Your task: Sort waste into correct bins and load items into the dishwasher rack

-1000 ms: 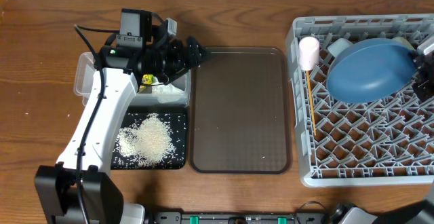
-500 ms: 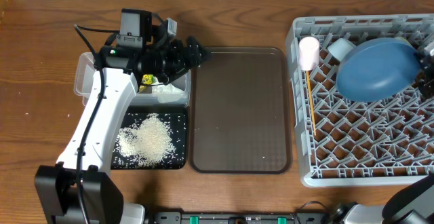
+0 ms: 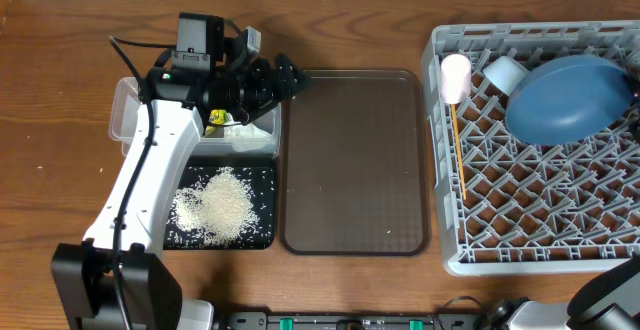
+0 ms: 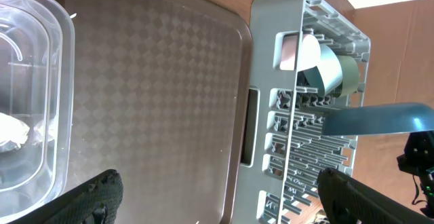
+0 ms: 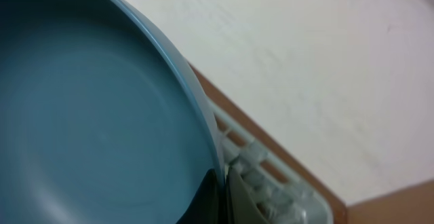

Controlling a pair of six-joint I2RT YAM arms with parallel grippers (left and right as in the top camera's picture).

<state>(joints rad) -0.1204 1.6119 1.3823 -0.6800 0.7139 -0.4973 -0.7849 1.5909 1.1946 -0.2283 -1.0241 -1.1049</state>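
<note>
The dark-blue plate hangs tilted over the back right of the grey dishwasher rack. My right gripper is shut on its rim, and the plate fills the left half of the right wrist view. A pink cup and a light-blue bowl sit in the rack's back left, with a mint-green bowl behind them. My left gripper hovers open and empty at the clear tub, which holds the white napkin and the yellow-green wrapper. Rice lies in the black tray.
The brown serving tray lies between the bins and the rack, with nothing on it. A thin wooden stick lies along the rack's left side. A few rice grains dot the table to the left of the bins.
My right gripper has carried the plate to the right and slightly toward the back of the rack, uncovering more of the light-blue bowl. The left arm has not moved.
</note>
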